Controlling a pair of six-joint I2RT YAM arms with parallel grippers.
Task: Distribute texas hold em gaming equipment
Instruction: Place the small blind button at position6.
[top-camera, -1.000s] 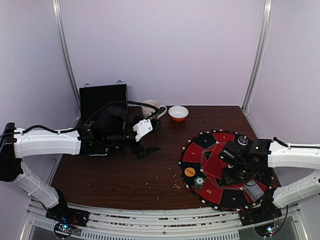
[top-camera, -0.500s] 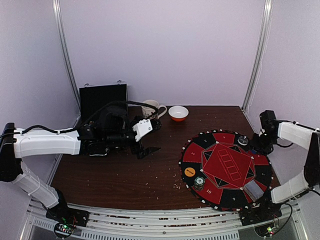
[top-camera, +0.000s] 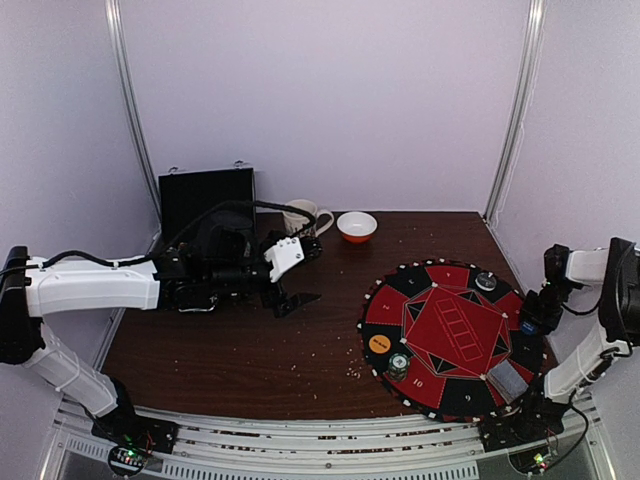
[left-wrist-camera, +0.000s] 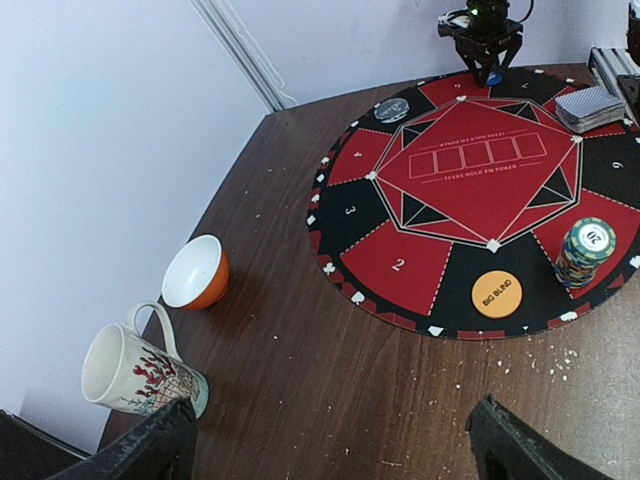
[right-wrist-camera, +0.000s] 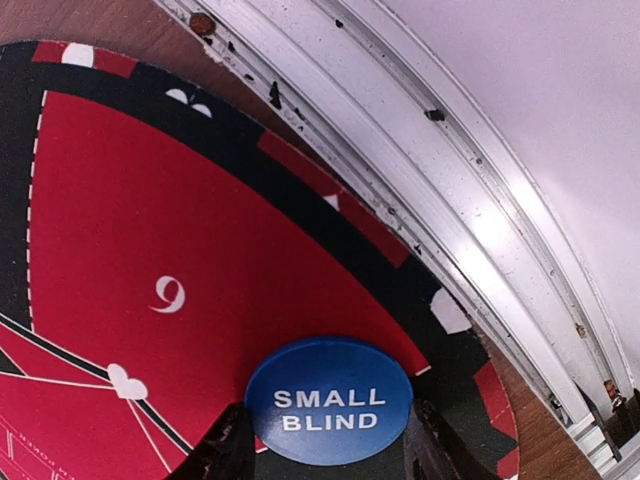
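A round red-and-black poker mat lies on the right of the table. My right gripper is at the mat's right edge, shut on a blue "SMALL BLIND" disc; its fingers press the disc on both sides, low over the mat. On the mat are an orange "BIG BLIND" disc, a stack of green-white chips, a black disc and a grey-backed deck. My left gripper is open and empty over bare table, left of the mat.
A patterned mug and an orange-and-white bowl stand at the back, left of the mat. An open black case stands at the back left. A white rail runs just beyond the mat's right edge. Crumbs dot the wood.
My right arm has left the mat's middle right, swung out to the back right, and now sits lower at the mat's right edge. The left arm has not moved.
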